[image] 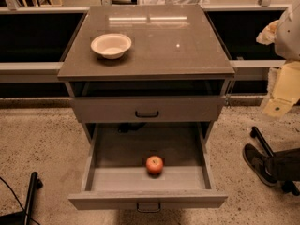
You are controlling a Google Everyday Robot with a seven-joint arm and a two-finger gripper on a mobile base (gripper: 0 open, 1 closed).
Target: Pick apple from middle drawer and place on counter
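The apple (154, 164) is small, round and red-orange. It lies on the grey floor of the middle drawer (112, 151), near its front wall and about mid-width. The drawer is pulled wide open, with a small dark handle on its front panel (148, 206). The counter (164, 46) is the glossy grey-brown top of the cabinet, with light strips reflected at its back. My gripper (277, 108) hangs at the far right edge on a cream-white arm, off to the right of the cabinet and well above and right of the apple.
A cream-white bowl (111, 45) stands on the counter's left part. The drawer above (146, 109) is shut and has a black loop handle. A person's shoe (256, 163) and a dark chair leg (262, 142) are on the floor at the right. A black pole (29, 196) is at the lower left.
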